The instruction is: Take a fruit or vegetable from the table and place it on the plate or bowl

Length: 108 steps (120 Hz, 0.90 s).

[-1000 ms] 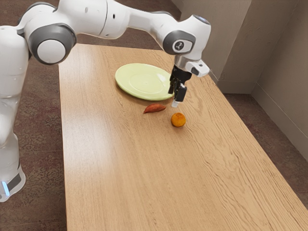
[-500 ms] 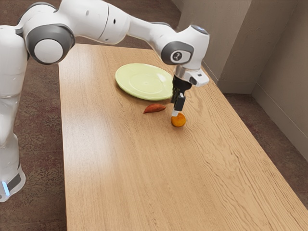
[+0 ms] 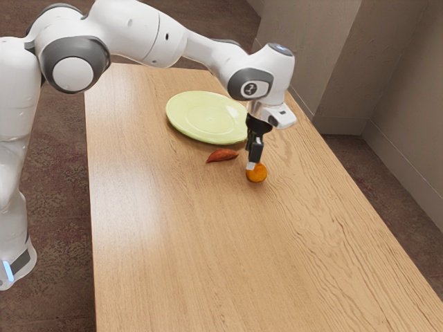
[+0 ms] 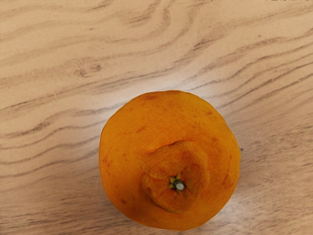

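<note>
A round orange (image 3: pixel 257 173) lies on the wooden table (image 3: pixel 208 235), a little to the exterior view's right of a small reddish sweet potato (image 3: pixel 222 155). The pale green plate (image 3: pixel 208 116) stands behind both, with nothing on it. My gripper (image 3: pixel 254 163) points straight down directly over the orange, open, its fingertips level with the fruit's top. In the wrist view the orange (image 4: pixel 169 159) sits right below my hand, stem end up, resting on the wood.
The table's far edge runs close behind the plate, and its right-hand edge passes near my hand. A beige wall corner (image 3: pixel 332 62) stands beyond that edge. Bare wood stretches toward the front of the table.
My hand has moved from beside the plate's rim down and toward the front, and it now hangs right over the orange. Orange, sweet potato and plate have stayed put.
</note>
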Motion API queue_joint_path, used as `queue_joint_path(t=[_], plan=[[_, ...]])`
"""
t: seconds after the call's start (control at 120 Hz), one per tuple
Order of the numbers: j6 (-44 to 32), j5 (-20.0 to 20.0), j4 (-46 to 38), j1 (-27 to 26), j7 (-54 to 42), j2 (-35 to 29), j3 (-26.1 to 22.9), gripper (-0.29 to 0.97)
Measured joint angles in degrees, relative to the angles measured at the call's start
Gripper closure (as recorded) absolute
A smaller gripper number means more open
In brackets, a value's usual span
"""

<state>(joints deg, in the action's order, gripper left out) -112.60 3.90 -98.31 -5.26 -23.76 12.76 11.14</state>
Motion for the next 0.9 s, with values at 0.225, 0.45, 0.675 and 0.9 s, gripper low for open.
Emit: queue_joint_path(t=[0.225,0.45,0.675,0.9], plan=[[-3.0,0.4,-0.1,-0.5,-0.5,0.9,-0.2,0.01],[-5.5,0.4,-0.1,-0.5,-0.8,2.1,-0.2,0.01],[-7.0,0.9,-0.1,-0.5,-1.0,4.3,-0.2,0.01],[-7.6,1.6,-0.1,-0.4,-1.2,4.7,-0.2,0.23]])
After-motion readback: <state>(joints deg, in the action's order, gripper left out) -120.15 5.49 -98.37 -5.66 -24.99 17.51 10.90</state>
